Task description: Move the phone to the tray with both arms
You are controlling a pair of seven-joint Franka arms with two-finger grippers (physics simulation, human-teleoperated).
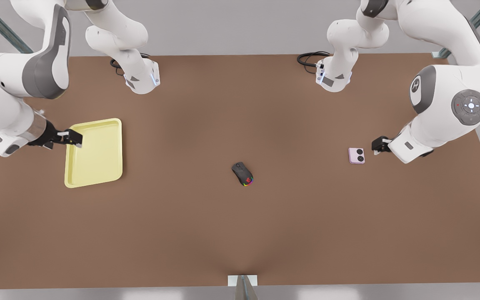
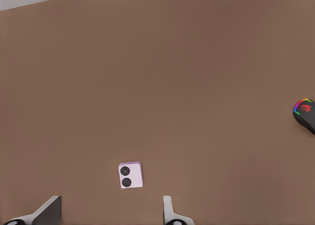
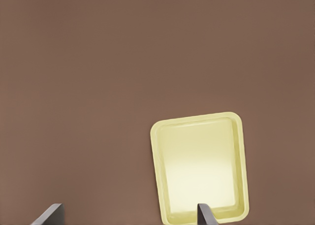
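The pale pink phone (image 1: pixel 356 156) lies flat on the brown table at the front view's right, its two black lenses facing up. My left gripper (image 1: pixel 376 146) hovers just to the right of it, open and empty. In the left wrist view the phone (image 2: pixel 130 175) sits a little ahead of the left gripper (image 2: pixel 110 212), between the lines of its spread fingers. The pale yellow tray (image 1: pixel 94 152) rests at the front view's left. Over the tray's outer edge hangs my right gripper (image 1: pixel 73 137), open and empty. The right wrist view shows the tray (image 3: pixel 197 166) ahead of the right gripper (image 3: pixel 128 214).
A black computer mouse (image 1: pixel 242 173) with rainbow lights sits near the table's middle, between phone and tray, and appears in the left wrist view as the mouse (image 2: pixel 306 112). Both arm bases (image 1: pixel 142 79) stand at the table's far edge, with cables beside them.
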